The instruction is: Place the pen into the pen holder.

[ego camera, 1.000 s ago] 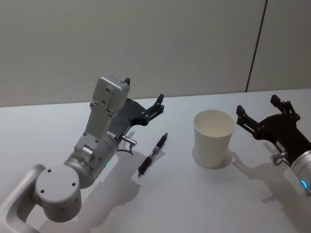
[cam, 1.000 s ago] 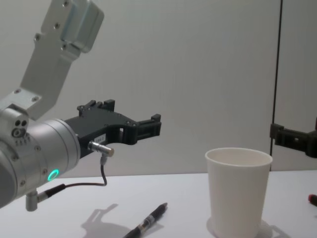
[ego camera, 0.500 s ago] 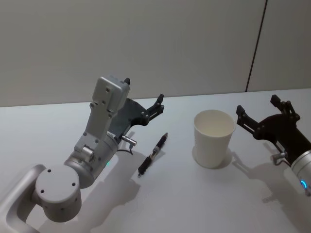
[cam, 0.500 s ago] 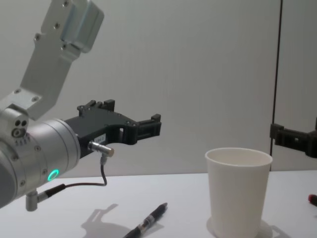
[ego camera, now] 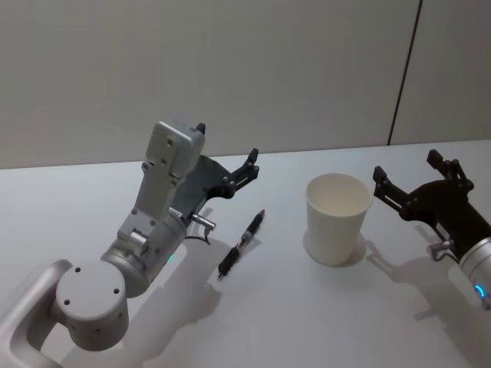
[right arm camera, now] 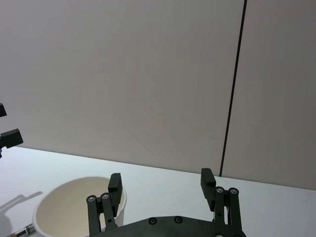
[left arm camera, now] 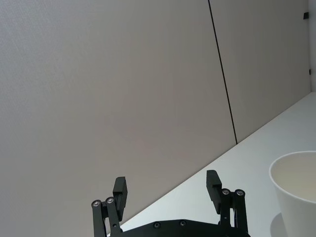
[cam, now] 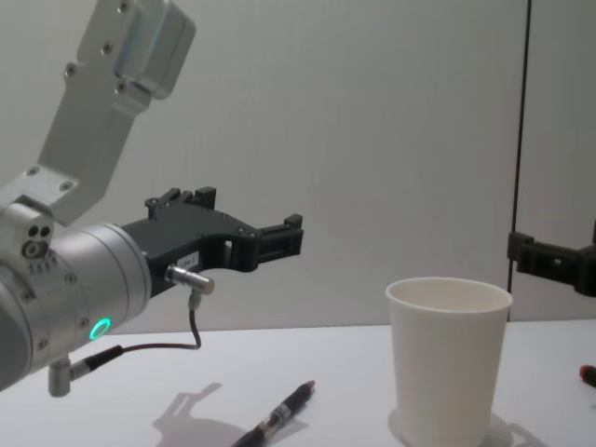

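Slim black pen (ego camera: 242,244) lies ungrasped on white desk (ego camera: 307,314), white paper-cup pen holder (ego camera: 337,222) empty; left end effector (left arm camera: 167,183), right end effector (right arm camera: 161,178) spread wide.

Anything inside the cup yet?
Nothing shows: the far inner wall of the pen holder is bare white. Its bottom is hidden behind the near wall. The pen lies on the table, to its left.

Wht cup (ego camera: 337,220), blk pen (ego camera: 241,244).
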Controlling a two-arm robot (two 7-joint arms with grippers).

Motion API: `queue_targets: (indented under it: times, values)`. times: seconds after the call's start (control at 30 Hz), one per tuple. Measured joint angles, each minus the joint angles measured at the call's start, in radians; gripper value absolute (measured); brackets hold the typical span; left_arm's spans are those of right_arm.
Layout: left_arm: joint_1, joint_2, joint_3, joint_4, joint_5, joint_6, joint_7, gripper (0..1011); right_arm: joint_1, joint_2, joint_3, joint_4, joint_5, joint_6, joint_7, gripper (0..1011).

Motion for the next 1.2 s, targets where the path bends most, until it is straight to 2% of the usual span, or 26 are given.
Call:
queue_targets:
  times: [1.2]
  values:
    - [0.0,0.0,0.0,0.0,0.0,0.0,0.0,1001,0.0,0.0,0.0,0.0,0.0,0.0,0.0,1001]
